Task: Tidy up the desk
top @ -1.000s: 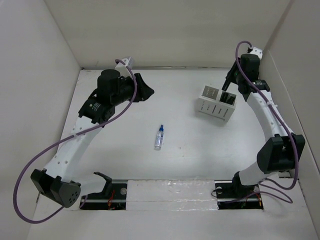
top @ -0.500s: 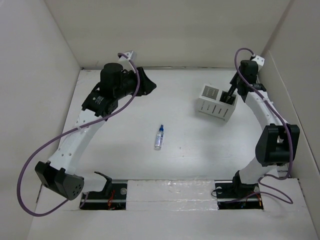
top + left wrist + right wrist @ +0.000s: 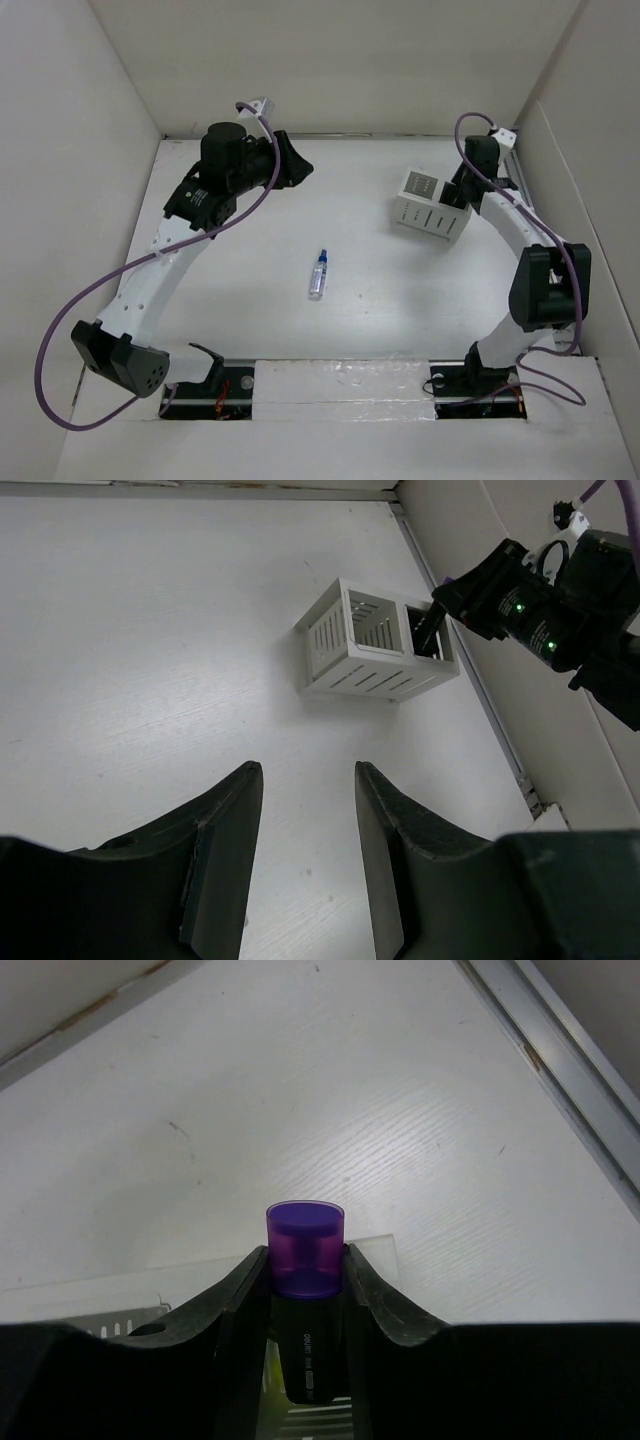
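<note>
The desk (image 3: 360, 320) is a white tabletop inside white walls. My right gripper (image 3: 458, 190) is shut on a black marker with a purple cap (image 3: 304, 1232). It holds the marker upright over the right end of the white organizer box (image 3: 428, 207). In the left wrist view the marker's lower end sits in the box's right compartment (image 3: 425, 640). In the right wrist view the gripper (image 3: 305, 1260) clamps the marker just below its cap. My left gripper (image 3: 298, 165) is open and empty above the back left of the desk, and its spread fingers (image 3: 225, 820) point toward the box (image 3: 375, 645).
A small clear spray bottle with a blue cap (image 3: 318, 274) lies mid-desk. A metal rail (image 3: 340, 375) runs along the back edge. White walls close in the left, back and right sides. A metal strip (image 3: 560, 1070) lines the right wall's foot.
My right gripper has swung in and lowered the marker toward the organizer's right compartment. My left arm has shifted slightly toward the back wall and stays open.
</note>
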